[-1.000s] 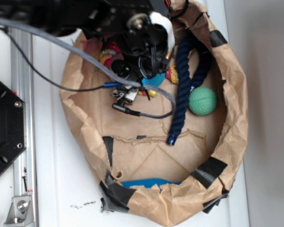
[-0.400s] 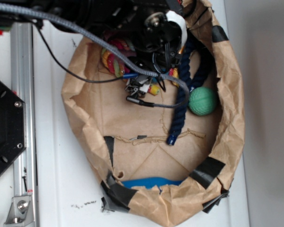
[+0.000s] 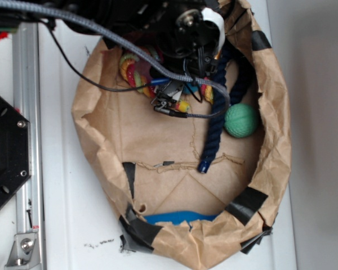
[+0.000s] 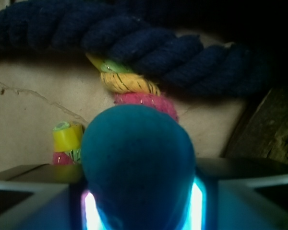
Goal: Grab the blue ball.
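Gripper jaws clamped on blue ball, ball filling gap between fingers in wrist view. Behind ball: multicoloured rope, then navy rope. Green ball apart, by paper bag wall

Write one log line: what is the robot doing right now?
end effector: shut on blue ball | place: paper bag | nearby: navy rope, green ball untouched
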